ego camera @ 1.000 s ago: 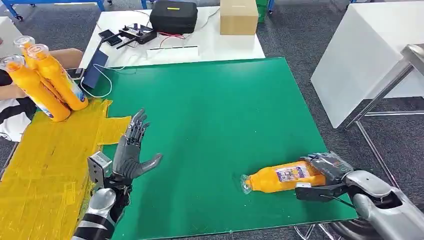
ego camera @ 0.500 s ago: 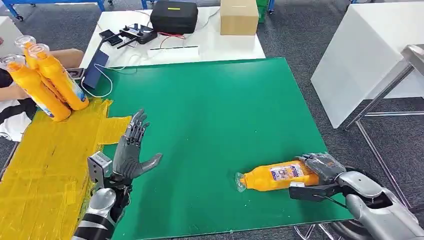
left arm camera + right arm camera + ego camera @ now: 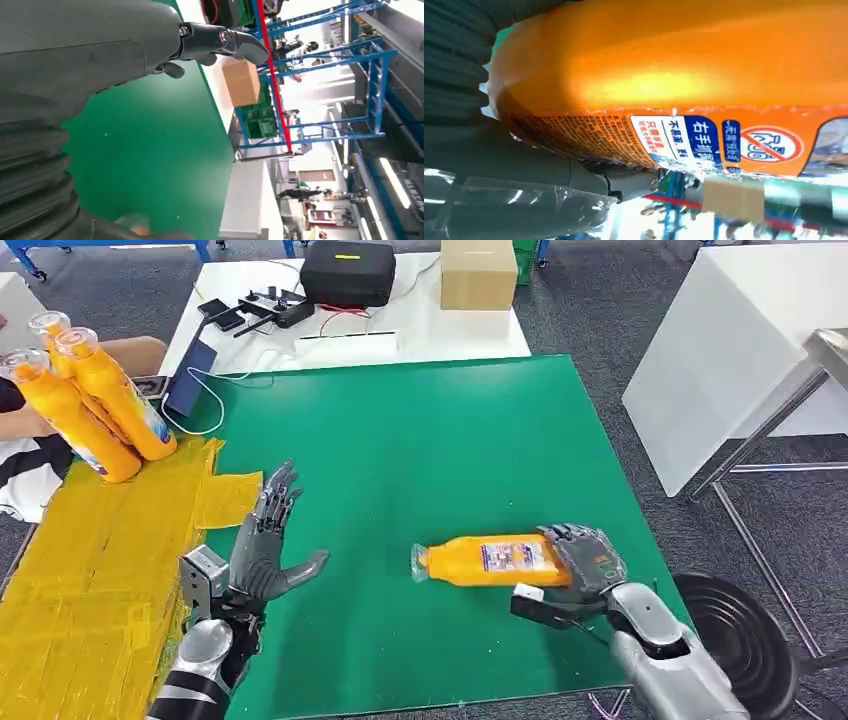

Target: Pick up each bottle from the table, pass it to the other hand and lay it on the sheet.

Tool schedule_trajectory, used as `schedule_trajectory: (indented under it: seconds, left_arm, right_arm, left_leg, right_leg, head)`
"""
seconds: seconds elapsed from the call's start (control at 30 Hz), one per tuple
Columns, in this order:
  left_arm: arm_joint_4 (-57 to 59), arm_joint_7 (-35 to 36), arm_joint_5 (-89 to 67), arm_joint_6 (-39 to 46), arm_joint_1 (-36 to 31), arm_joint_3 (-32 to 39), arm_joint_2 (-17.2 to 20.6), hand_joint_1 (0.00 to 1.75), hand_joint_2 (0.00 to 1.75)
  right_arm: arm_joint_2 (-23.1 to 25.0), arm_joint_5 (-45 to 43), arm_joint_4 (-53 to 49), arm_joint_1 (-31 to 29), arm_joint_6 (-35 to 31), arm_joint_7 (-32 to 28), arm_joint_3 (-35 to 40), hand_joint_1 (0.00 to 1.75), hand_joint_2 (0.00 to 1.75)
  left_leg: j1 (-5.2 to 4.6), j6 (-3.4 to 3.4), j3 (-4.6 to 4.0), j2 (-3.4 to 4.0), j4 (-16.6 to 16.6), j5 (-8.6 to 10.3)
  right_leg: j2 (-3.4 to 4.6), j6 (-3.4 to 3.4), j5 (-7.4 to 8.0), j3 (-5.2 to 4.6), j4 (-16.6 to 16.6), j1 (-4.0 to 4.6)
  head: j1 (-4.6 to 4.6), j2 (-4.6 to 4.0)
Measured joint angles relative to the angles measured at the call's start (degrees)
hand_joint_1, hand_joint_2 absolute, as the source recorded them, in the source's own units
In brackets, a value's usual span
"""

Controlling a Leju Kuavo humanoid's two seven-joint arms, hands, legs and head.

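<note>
The bottle (image 3: 492, 561) is orange plastic with a clear cap at its left end and a label of white, blue and orange printing around the body. It is horizontal above the green counter (image 3: 420, 440), cap pointing toward the robot's left side. In the right wrist view the bottle (image 3: 684, 75) shows a smooth glossy upper body and a label band with blue and white text and a red prohibition symbol.

The right hand (image 3: 580, 565) grips the base end of the bottle. Its fingers (image 3: 570, 540) wrap over the top of the body, and the thumb lies underneath. The grip is closed around the bottle.

The left hand (image 3: 265, 545) is raised over the left part of the green counter, well apart from the bottle. Its fingers (image 3: 275, 490) are extended and spread, the thumb angled out toward the bottle side. The hand holds nothing. In the left wrist view a dark finger (image 3: 220, 40) extends over the green surface.

The yellow sheet (image 3: 90, 560) covers the left side of the counter. Three orange bottles (image 3: 90, 405) lean together at its far left corner.

Beyond the green counter, a white counter (image 3: 430, 335) carries a black case (image 3: 347, 272) and a cardboard box (image 3: 477, 272).
</note>
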Motion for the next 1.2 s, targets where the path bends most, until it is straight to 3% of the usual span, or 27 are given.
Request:
schedule_trajectory:
  seconds: [0.13, 0.37, 0.47, 0.5, 0.8, 1.2]
  left_arm:
    - [-0.63, 1.55, -2.18, -0.50, 0.01, -0.94, -0.13, 0.00, 1.75]
    - [-0.59, 2.95, -2.91, 0.04, -1.15, -4.50, -0.28, 0.00, 1.75]
    - [-0.52, 3.06, -2.88, 0.04, -1.62, -5.22, -0.28, 0.00, 1.75]
    - [-0.35, 3.12, -2.88, 0.04, -1.93, -5.57, -0.28, 0.00, 1.75]
    - [1.01, 3.65, -2.53, -1.20, -4.86, -8.35, -0.63, 0.00, 1.75]
    - [4.35, 5.31, 0.96, -2.38, -11.15, -10.67, -1.60, 0.00, 1.75]
  right_arm:
    - [9.46, -12.59, -1.09, 0.11, -0.09, -3.95, -5.72, 1.75, 1.75]
    - [20.57, -22.24, -0.83, -0.07, 0.66, -8.58, -10.11, 1.73, 1.75]
    - [22.44, -24.23, -0.81, -0.15, 0.86, -9.42, -10.82, 1.73, 1.75]
    - [23.29, -24.74, -0.76, -0.20, 0.99, -9.61, -11.08, 1.64, 1.75]
    - [28.89, -25.78, 1.93, -1.59, 2.52, -11.43, -10.62, 1.69, 1.75]
    - [36.29, -27.18, 11.65, -4.74, 5.21, -14.51, -2.38, 1.68, 1.75]
  left_leg:
    - [0.01, -0.01, 0.02, 0.01, 0.00, 0.01]
    - [-0.02, -0.01, 0.00, -0.02, 0.00, 0.01]
    - [-0.02, -0.01, 0.00, -0.01, 0.00, 0.01]
    - [-0.02, -0.01, 0.00, -0.01, 0.00, 0.01]
    - [-0.01, -0.02, 0.00, -0.01, 0.00, 0.02]
    - [0.00, -0.08, 0.00, -0.01, 0.00, 0.07]
  right_leg:
    - [0.00, 0.00, 0.00, -0.01, 0.00, 0.01]
    - [-0.02, -0.01, -0.01, -0.01, 0.00, -0.02]
    - [-0.02, -0.01, 0.00, -0.01, 0.00, -0.02]
    - [-0.01, 0.00, 0.00, -0.01, 0.00, -0.02]
    - [-0.01, -0.01, 0.00, -0.02, 0.01, -0.01]
    - [-0.01, -0.01, 0.00, -0.03, 0.03, 0.00]
  head:
    - [0.00, -0.02]
    - [0.02, -0.02]
    - [0.02, -0.02]
    - [0.02, -0.02]
    - [0.04, -0.02]
    - [0.02, -0.02]
